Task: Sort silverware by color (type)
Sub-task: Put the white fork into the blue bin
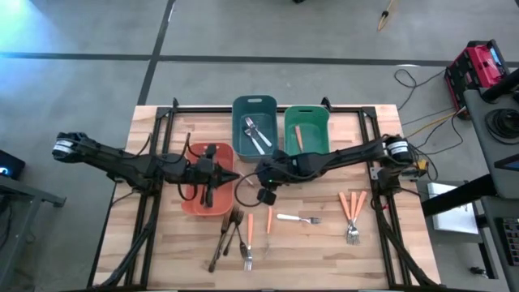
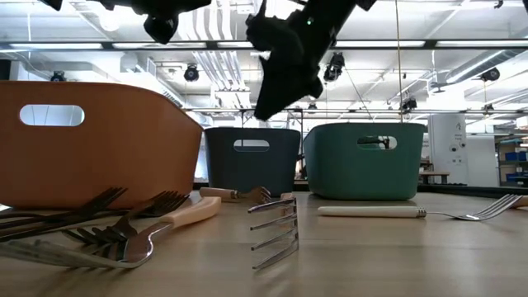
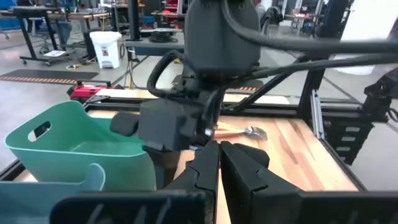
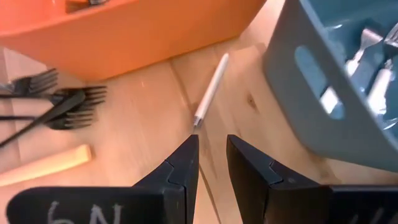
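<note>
My right gripper (image 4: 211,155) hung with its jaws slightly apart and empty, above a slim white-handled utensil (image 4: 210,92) lying on the table (image 1: 324,243) between the salmon bin (image 4: 155,31) and the blue bin (image 4: 348,99). My left gripper (image 3: 219,158), jaws nearly together, waited over the salmon bin.

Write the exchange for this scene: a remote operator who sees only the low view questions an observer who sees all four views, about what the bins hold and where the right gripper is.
Operator: What's inside the blue and green bins? I only see their walls.
Observer: From above, the blue bin holds white-handled utensils. The green bin holds one orange-handled piece.
Operator: Where exactly is the right gripper?
Observer: The right gripper, fingers slightly apart and empty, hovers over a pale slim handle lying on the table between the salmon bin and the blue bin. The left gripper hangs close by.
</note>
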### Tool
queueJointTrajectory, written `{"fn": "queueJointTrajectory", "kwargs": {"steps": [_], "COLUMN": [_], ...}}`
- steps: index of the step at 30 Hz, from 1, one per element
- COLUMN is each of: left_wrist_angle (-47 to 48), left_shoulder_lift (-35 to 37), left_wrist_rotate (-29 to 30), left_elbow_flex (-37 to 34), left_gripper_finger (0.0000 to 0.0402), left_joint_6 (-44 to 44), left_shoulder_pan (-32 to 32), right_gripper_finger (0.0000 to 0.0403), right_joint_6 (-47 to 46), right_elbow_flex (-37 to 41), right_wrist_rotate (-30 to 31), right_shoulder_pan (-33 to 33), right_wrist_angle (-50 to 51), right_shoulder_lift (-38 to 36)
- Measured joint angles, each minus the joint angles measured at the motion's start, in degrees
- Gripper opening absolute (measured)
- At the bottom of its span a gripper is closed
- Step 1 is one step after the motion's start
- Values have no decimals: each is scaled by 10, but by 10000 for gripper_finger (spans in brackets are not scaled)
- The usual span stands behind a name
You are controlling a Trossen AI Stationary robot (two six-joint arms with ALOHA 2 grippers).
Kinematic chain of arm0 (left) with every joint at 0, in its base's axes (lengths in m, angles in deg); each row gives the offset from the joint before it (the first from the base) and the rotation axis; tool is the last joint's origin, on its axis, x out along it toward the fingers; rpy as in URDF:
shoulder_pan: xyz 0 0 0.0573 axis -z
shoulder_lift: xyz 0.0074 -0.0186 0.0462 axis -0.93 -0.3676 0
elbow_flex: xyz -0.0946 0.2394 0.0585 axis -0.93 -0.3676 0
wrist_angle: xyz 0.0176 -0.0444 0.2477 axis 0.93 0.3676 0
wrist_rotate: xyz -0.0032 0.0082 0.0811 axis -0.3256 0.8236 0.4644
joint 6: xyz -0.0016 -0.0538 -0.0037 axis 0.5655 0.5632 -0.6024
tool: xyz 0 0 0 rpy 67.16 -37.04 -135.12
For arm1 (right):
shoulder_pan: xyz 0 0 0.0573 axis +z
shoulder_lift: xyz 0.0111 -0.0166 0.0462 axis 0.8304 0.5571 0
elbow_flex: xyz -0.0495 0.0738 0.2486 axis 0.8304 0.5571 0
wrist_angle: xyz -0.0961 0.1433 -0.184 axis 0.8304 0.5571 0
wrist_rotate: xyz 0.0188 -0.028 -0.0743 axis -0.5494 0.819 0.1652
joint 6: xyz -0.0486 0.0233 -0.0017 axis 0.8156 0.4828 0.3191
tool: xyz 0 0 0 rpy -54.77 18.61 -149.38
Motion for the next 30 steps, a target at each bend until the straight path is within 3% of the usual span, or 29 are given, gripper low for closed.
{"fn": "queueJointTrajectory", "kwargs": {"steps": [13, 24, 30], "left_wrist_angle": [19, 33, 35], "left_shoulder_lift": [20, 22, 22], "left_wrist_rotate": [26, 36, 36], "left_elbow_flex": [0, 0, 0], "left_gripper_finger": [0, 0, 0], "left_joint_6": [-28, -37, -37], "left_shoulder_pan": [3, 3, 3], "right_gripper_finger": [75, 61, 84], "right_joint_6": [15, 16, 56], "right_elbow_flex": [1, 1, 0], "right_wrist_rotate": [0, -1, -6], "right_shoulder_pan": [6, 13, 34], "right_wrist_angle": [-24, -49, -84], "right_shoulder_lift": [63, 71, 94]}}
